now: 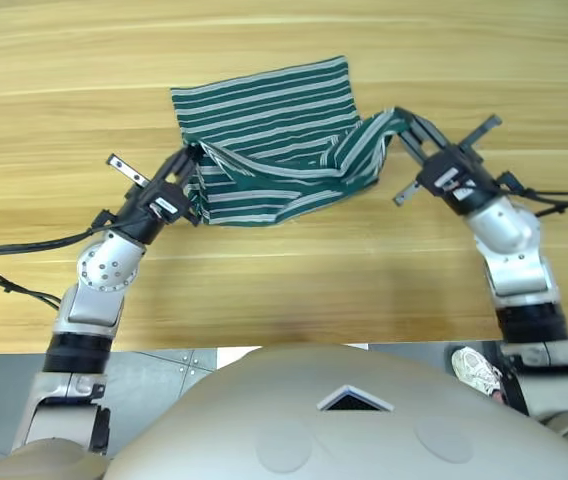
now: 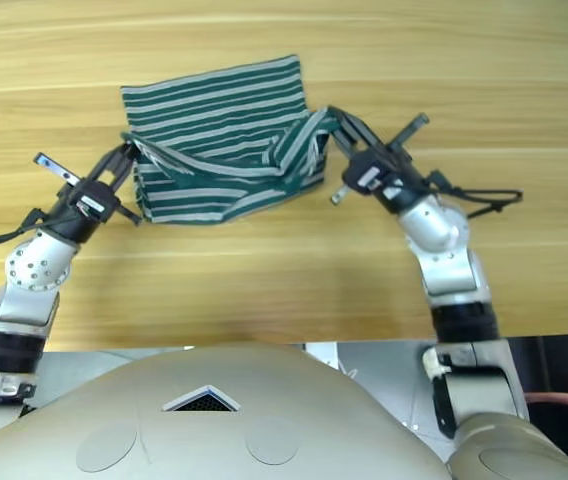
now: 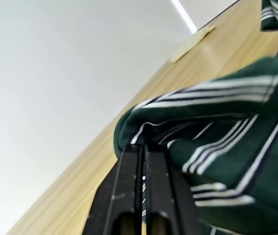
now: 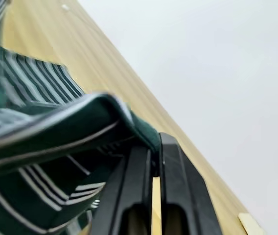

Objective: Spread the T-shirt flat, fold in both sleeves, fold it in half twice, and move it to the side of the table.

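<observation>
Currently, the T-shirt (image 1: 264, 110) occupies the middle of the far half of the wooden table (image 1: 284, 300). The garment is a soft knit in dark green with thin white stripes. Its far portion lies flat on the surface as a roughly rectangular panel with a straight far edge. Its near portion is raised off the table and doubled over, forming loose folds and a shallow sag between two held corners.

Left gripper (image 1: 192, 158): positioned at the garment's near left corner. The two flat black fingers (image 3: 128, 171) are closed almost completely and run parallel, with a narrow slit between them. A bunched roll of striped fabric is pinched at the tips.

Right gripper (image 1: 404, 124): positioned at the garment's near right corner, slightly farther across the table than the left gripper. Its black fingers (image 4: 134, 176) are likewise pressed nearly together. A rounded fold of fabric is clamped between the tips and drapes away from them.

The cloth spans the gap between both grippers and curves downward at the centre. The table surface is a light, smooth laminate with a lengthwise wood grain.
</observation>
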Motion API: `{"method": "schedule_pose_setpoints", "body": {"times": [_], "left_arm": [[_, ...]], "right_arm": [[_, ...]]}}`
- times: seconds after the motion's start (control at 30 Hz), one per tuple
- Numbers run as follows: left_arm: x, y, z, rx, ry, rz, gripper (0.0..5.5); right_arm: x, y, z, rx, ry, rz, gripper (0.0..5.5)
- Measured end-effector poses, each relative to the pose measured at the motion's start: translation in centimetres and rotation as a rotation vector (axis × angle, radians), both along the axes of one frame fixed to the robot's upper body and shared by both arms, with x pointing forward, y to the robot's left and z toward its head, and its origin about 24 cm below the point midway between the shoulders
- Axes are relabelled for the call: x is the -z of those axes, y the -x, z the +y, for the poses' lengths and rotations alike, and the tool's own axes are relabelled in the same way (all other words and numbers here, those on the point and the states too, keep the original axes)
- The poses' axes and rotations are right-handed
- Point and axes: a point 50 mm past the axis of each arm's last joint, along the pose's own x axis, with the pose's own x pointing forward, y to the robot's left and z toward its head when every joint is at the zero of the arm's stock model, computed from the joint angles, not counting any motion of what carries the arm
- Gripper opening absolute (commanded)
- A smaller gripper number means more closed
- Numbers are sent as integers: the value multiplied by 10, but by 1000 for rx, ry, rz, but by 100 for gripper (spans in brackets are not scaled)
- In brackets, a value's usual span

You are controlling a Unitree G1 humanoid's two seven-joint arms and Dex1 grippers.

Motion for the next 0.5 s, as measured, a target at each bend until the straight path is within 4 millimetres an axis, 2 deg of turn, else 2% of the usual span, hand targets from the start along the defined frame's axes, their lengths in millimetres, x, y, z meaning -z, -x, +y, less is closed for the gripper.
{"method": "schedule_pose_setpoints", "body": {"times": [0.1,0.2,0.3,0.4,0.5], "left_arm": [[9,-19,2,-56,34,4,4],[15,-30,4,-102,57,7,4],[15,-45,5,-144,81,-21,4],[12,-56,7,-176,102,-43,4],[15,-60,11,-208,112,-40,4]], "right_arm": [[8,-27,6,52,-8,14,0],[16,-44,9,91,-5,39,0],[18,-64,20,105,9,53,0],[19,-75,22,134,22,56,0],[24,-81,26,157,27,78,0]]}}
